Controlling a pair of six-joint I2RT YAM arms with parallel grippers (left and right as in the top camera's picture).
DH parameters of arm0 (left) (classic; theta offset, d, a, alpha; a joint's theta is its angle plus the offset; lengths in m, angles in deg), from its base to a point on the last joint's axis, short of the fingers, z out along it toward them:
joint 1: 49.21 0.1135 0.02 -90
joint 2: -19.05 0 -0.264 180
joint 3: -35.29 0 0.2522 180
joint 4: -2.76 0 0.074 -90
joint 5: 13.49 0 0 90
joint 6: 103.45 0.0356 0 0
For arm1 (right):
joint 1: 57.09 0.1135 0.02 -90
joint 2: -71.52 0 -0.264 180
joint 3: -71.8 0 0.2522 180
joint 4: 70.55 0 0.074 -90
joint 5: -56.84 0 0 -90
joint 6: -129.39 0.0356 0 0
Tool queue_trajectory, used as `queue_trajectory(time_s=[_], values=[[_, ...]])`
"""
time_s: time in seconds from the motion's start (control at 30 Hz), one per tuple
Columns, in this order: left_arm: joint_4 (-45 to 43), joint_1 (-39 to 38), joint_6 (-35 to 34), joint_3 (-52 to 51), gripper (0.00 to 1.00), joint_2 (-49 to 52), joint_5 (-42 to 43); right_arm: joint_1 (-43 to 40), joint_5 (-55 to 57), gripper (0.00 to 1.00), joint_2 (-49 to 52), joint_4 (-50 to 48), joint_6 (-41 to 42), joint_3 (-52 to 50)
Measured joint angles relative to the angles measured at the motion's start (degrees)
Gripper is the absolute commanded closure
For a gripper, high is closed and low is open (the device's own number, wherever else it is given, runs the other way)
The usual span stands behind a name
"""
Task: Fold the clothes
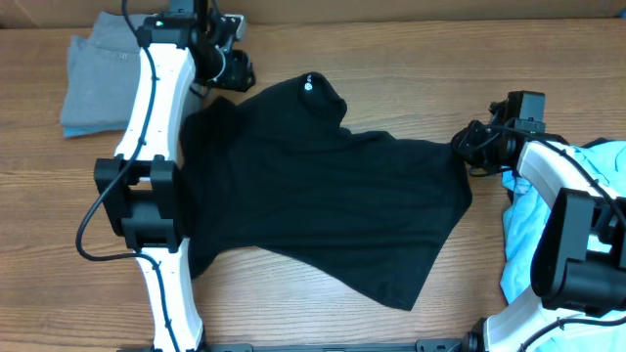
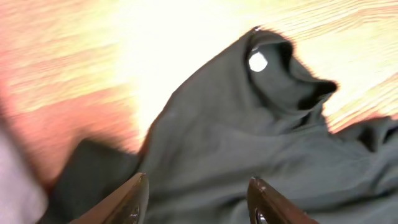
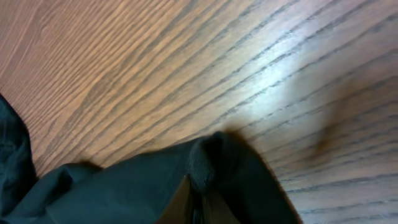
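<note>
The black shirt (image 1: pixel 323 200) lies spread across the middle of the table, its collar with a small white logo (image 1: pixel 309 86) toward the back. My left gripper (image 1: pixel 233 70) hovers open over the shirt's back left part, near the collar; its wrist view shows the shirt (image 2: pixel 249 137) between the open fingers (image 2: pixel 198 198). My right gripper (image 1: pixel 469 145) is shut on the shirt's right sleeve edge; its wrist view shows black fabric (image 3: pixel 211 162) pinched between the fingers (image 3: pixel 200 199). A light blue tee (image 1: pixel 523 235) lies bunched at the right, under my right arm.
A folded grey garment (image 1: pixel 96 83) lies at the back left corner. Bare wooden table (image 1: pixel 548 59) surrounds the shirt at the back right and front left.
</note>
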Motion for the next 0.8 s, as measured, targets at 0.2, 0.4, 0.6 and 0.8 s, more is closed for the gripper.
queue_trajectory(time_s=[0.2, 0.4, 0.6, 0.8], values=[[-7.1, -4.9, 1.0, -2.9, 0.71, 0.2, 1.1, -1.7, 0.2, 0.96, 0.0, 2.9, 0.0, 0.0], [-12.7, -9.1, 1.1, -3.1, 0.89, 2.6, -1.8, -3.7, 0.7, 0.95, -1.9, 5.7, -0.9, 0.0], [-14.2, -9.2, 1.0, -3.2, 0.96, 9.2, -3.1, -3.7, 0.9, 0.96, -9.4, 7.5, -2.7, 0.0], [-16.9, -9.3, 0.5, -3.6, 0.96, 13.4, -3.3, -3.8, 0.9, 0.95, -13.9, 8.3, -3.0, 0.0]])
